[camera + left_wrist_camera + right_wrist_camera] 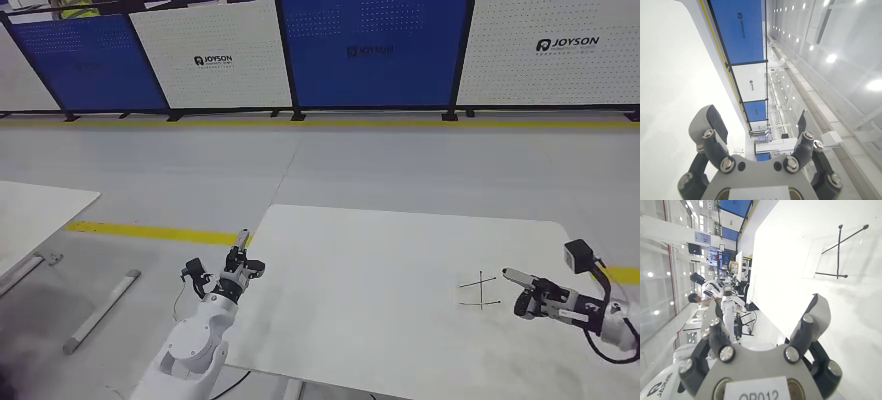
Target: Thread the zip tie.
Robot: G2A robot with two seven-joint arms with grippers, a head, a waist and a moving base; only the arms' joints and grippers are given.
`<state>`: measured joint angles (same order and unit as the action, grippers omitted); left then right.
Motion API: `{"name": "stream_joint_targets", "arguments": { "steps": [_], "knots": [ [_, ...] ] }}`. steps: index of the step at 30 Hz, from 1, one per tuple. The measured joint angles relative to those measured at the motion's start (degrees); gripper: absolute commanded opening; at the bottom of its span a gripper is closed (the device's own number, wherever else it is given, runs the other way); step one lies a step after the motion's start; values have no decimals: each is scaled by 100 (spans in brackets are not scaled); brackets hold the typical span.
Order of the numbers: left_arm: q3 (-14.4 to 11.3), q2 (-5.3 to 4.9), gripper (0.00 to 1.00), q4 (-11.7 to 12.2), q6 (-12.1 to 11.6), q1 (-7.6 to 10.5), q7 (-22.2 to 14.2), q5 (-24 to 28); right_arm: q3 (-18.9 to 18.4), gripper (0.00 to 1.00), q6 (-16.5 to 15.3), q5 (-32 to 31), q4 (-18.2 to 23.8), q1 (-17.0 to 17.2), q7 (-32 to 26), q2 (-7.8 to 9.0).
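Step in hand, as I read it: pick 1 tie out of the pile. Nothing is grasped yet.

3 black zip ties (pixel 838 260) lie flat and crossed on the table (pixel 380 260), at about 4 o'clock on the tabletop in the top view. 1 lies upright and the other 2 cross it, 1 of them at a slant. I can't tell which strap is on top at the crossings.

Right gripper (pixel 764 298): jaws wide apart, nothing between them, held over the table near its 3 o'clock edge. In the top view the ties sit near it, at about 8 o'clock from its tips, not touching.

Left gripper (pixel 757 109): also wide open and empty, at the table's 9 o'clock edge, well apart from the ties.

How to do it well, my take:
- Go for a strap end that sits clear of the crossings, so the other 2 don't drag along.
- The straps look thin and flat on a hard top, so come down steep, fingertips brushing the surface, and close across the strap's width.
- Grip close to the head but leave the slot exposed, so the other arm can feed the tail through.
- Risks: pinching 2 straps at once, or the strap skating out as the jaws close.
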<state>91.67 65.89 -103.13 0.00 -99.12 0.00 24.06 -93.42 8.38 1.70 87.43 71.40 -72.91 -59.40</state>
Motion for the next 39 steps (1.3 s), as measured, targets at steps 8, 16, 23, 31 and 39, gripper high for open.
{"name": "stream_joint_targets", "arguments": {
  "steps": [8, 16, 23, 31, 39],
  "knots": [
    [0, 0, 100, 0, 0, 0, 0, 0, 6, 100, 81, 148, -188, -85, -169, 23],
    [0, 0, 100, 0, 0, 0, 0, 0, 1150, 100, 434, 1058, -1747, -1196, -673, 355],
    [0, 0, 100, 0, 0, 0, 0, 0, 2219, 100, 298, 1187, -2307, -1763, -673, 579],
    [0, 0, 100, 0, 0, 0, 0, 0, 2216, 100, 301, 1190, -2312, -1766, -673, 579],
    [0, 0, 100, 0, 0, 0, 0, 0, 1982, 100, -311, 1362, -2483, -1723, -656, 636]
  ]
}}
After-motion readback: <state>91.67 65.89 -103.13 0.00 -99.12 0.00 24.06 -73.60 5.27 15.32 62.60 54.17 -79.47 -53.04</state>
